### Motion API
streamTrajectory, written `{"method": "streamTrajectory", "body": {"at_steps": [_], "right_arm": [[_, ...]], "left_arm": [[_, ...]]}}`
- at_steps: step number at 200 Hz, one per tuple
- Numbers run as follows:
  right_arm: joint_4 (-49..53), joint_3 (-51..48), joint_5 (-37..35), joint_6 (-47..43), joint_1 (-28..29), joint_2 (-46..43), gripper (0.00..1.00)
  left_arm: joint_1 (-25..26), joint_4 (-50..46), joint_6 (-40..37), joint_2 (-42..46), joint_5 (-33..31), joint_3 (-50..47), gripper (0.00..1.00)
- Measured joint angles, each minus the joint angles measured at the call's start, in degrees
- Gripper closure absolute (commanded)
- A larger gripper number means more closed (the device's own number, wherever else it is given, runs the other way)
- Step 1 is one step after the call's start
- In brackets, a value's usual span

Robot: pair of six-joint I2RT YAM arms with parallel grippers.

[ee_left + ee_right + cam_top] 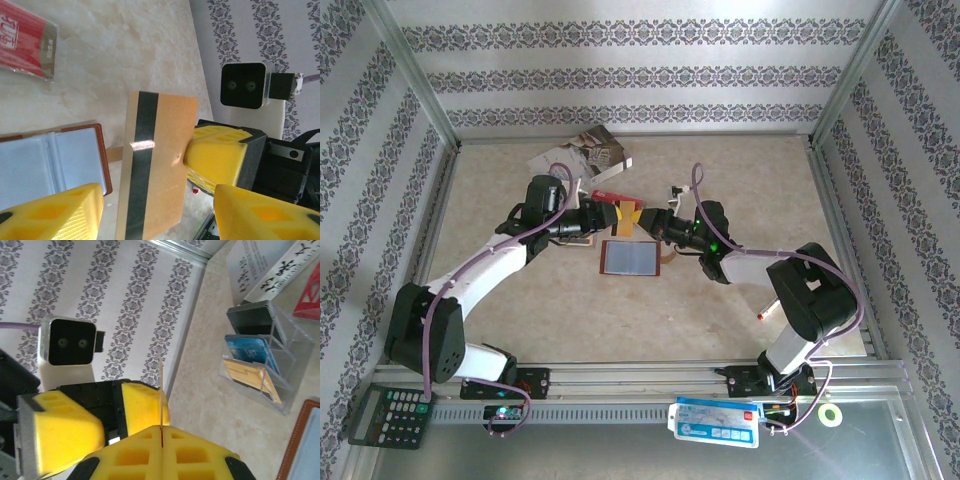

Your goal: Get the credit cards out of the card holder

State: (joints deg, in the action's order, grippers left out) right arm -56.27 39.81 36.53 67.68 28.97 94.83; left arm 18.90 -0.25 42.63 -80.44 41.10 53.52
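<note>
Credit card (160, 165) | R fingers (125, 460) pinch it | L fingers (55, 215) wide, straddling it | arms meet nose-to-nose by card holder (628, 257)

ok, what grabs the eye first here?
The tan card with its black stripe, held up in the middle: it is pinched in the shut right gripper, with the open left gripper straddling it. Close by, the brown card holder lies open on the table, blue-grey lining up.
</note>
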Motion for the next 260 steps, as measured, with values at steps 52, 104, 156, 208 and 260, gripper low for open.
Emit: {"method": "streamTrajectory", "body": {"at_steps": [52, 104, 156, 208, 260], "right_arm": [[-5.42, -0.59, 0.50, 2.01, 0.00, 1.20, 1.00], [-7.93, -0.61, 0.61, 3.23, -0.76, 1.90, 1.00], [-9.57, -0.61, 0.50, 5.18, -0.96, 2.47, 0.73], [-10.49, -0.61, 0.37, 7.32, 1.31, 3.39, 0.75], [-11.54, -0.59, -0.66, 9.09, 1.57, 3.50, 1.00]], "left_arm": [[-1.81, 8.50, 4.11, -3.04, 5.27, 0.04, 0.65], [-2.86, 14.36, 8.98, -5.25, 8.02, 0.02, 0.89], [-3.26, 20.06, 14.19, -5.25, 9.05, -0.66, 1.00], [-3.28, 23.47, 17.57, -4.98, 4.26, -2.67, 1.00], [-3.54, 23.47, 18.08, -3.39, 0.61, -3.54, 0.97]]}}
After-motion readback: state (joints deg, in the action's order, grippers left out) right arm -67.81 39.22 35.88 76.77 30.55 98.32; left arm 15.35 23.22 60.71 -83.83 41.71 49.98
